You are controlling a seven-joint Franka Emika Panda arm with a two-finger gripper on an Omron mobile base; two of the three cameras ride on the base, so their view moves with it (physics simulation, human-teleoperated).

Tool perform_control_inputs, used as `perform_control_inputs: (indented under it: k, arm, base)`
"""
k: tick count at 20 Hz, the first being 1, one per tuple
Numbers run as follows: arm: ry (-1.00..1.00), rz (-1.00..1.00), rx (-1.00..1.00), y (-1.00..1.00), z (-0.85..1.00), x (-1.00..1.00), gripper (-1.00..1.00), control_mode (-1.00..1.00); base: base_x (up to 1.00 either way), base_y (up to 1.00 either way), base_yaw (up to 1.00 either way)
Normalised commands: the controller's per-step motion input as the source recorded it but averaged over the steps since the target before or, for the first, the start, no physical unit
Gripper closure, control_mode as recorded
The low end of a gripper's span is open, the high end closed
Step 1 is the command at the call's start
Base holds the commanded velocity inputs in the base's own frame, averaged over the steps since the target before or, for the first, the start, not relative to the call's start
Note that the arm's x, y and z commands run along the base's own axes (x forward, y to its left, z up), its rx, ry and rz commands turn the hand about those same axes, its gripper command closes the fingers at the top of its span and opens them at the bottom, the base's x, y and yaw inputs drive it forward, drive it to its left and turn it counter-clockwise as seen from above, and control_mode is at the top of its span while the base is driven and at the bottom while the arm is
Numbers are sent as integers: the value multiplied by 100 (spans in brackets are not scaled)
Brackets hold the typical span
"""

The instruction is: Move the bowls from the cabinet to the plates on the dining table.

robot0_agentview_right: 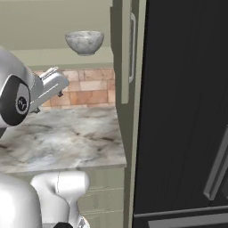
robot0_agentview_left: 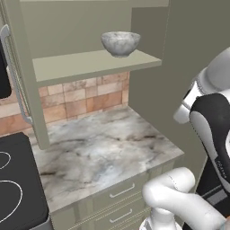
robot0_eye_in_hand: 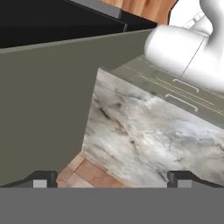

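A mottled grey, stone-like bowl [robot0_agentview_left: 120, 43] sits alone on the open cabinet's [robot0_agentview_left: 96, 64] flat sage shelf. Below lies veined marble worktop [robot0_agentview_left: 105, 150]. The gripper [robot0_eye_in_hand: 113, 178] is spread wide, empty.

Grey bowl [robot0_agentview_left: 120, 43] upright, open cabinet [robot0_agentview_left: 94, 63] shelf

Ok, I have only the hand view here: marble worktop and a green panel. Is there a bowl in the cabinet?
Observer: Yes, a mottled grey bowl stands upright on the cabinet shelf, above the worktop.
Operator: Is the cabinet open?
Observer: Yes, the door at the shelf's left end stands swung open, seen edge-on.
Operator: What is next to the worktop?
Observer: A black stove adjoins it, at the left of the left base view.
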Motion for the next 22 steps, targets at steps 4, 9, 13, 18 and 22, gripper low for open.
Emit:
perform_control_inputs:
  k: [4, 9, 13, 18, 22]
  arm:
    - [-5, 5, -8, -5, 13, 5, -100, -100]
    - [-15, 3, -25, 0, 0, 24, -100, -100]
    - [-16, 4, -23, -1, 0, 32, -100, -100]
    - [-10, 3, -11, -5, 26, 31, -100, -100]
    - [-3, 3, -5, -9, 29, 42, -100, -100]
  base:
    - [0, 0, 0]
    - [0, 0, 0]
    - [0, 0, 0]
    - [0, 0, 0]
    - [0, 0, 0]
